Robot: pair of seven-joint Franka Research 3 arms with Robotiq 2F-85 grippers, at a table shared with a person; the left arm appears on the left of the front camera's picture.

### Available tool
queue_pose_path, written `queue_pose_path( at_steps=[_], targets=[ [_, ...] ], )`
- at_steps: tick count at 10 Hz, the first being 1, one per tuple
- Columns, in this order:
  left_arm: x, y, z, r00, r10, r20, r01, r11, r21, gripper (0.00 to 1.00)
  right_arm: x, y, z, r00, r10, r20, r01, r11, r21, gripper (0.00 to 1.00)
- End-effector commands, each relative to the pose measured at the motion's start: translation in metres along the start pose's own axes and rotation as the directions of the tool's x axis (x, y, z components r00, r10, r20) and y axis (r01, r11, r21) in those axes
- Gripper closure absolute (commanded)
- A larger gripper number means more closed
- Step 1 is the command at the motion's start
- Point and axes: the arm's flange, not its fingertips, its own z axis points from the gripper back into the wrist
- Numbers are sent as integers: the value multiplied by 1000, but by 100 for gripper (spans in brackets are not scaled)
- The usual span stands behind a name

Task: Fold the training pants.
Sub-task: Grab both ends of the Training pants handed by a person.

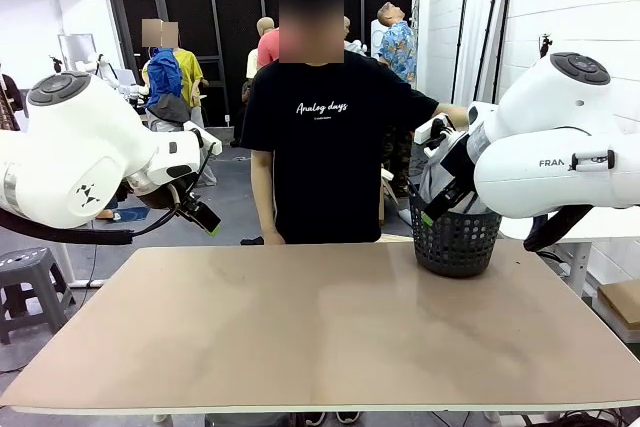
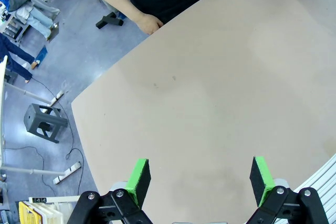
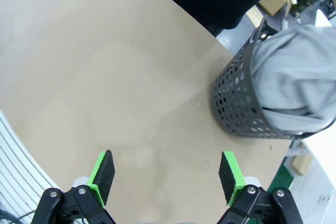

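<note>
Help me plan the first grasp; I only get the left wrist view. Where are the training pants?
Observer: The training pants are bunched up inside the dark perforated basket, which stands on the table.
Operator: Is the other arm busy?
Observer: No, the right gripper is open and empty, fingers over bare table beside that basket.
Operator: And the person?
Observer: One arm stretches toward the basket; its hand is partly hidden behind the right arm.

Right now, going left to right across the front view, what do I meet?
left arm → left end effector → person → basket → right arm
</note>
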Motion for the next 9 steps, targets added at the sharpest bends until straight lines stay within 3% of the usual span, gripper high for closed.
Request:
queue_pose_path(
  at_steps=[1, 9],
  targets=[
    [0, 2, 0, 1000, -7, 3, 7, 1000, 6, 0, 0, 0, 0, 1000, 1, 0, -1, 1000, 0, 0],
    [0, 2, 0, 1000, -7, 3, 7, 1000, 6, 0, 0, 0, 0, 1000, 1, 0, -1, 1000, 0, 0]
  ],
)
